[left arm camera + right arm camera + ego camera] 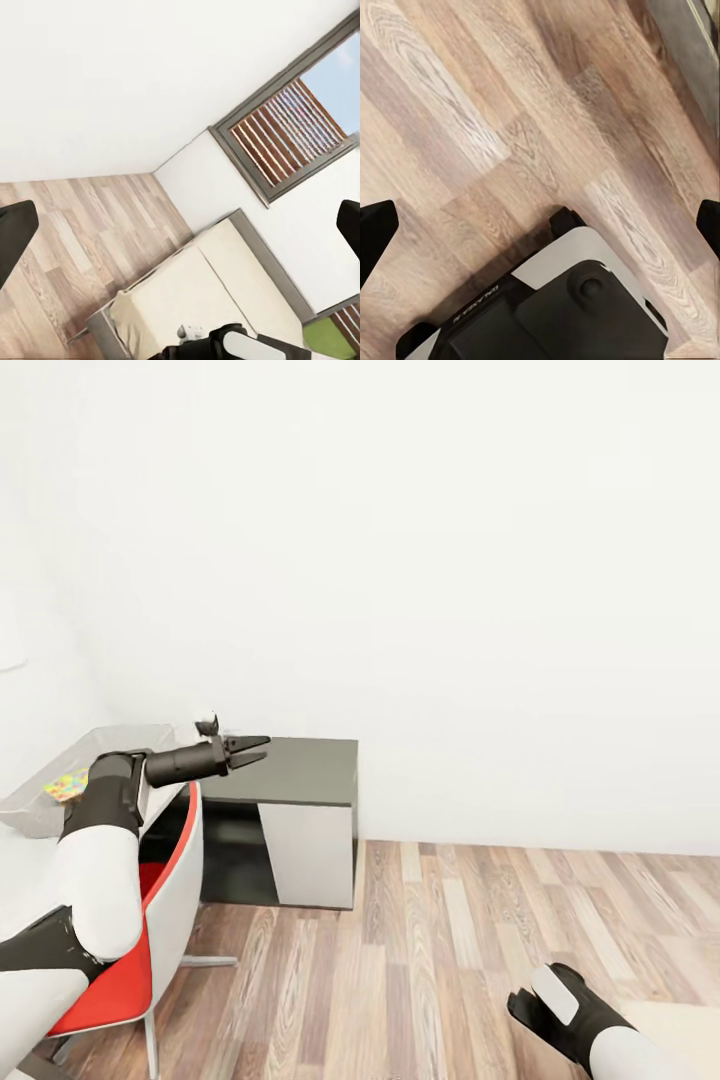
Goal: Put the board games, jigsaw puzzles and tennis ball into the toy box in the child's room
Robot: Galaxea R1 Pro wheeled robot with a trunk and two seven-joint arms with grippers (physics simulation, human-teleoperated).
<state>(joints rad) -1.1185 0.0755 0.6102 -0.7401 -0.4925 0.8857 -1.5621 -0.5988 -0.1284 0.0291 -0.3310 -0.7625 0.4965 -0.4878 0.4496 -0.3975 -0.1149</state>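
Observation:
The toy box (45, 810), a shallow light grey tray, stands on the table at the far left. A flat multicoloured piece (67, 785) lies inside it and looks like a jigsaw puzzle. My left gripper (256, 750) is raised and open, holding nothing, pointing over the table's dark grey side unit (300, 770). In the left wrist view its fingertips (15, 232) are wide apart, and the beige bed (187, 289) lies beyond them. My right gripper (540, 225) hangs low over the wooden floor, open and empty. Board games and tennis ball are out of view.
A red and white chair (165, 920) stands directly under my left arm, in front of the table. A white wall runs behind the side unit. Wooden floor (480, 950) opens out to the right. A window (292, 127) is above the bed. My own base (547, 307) shows below the right gripper.

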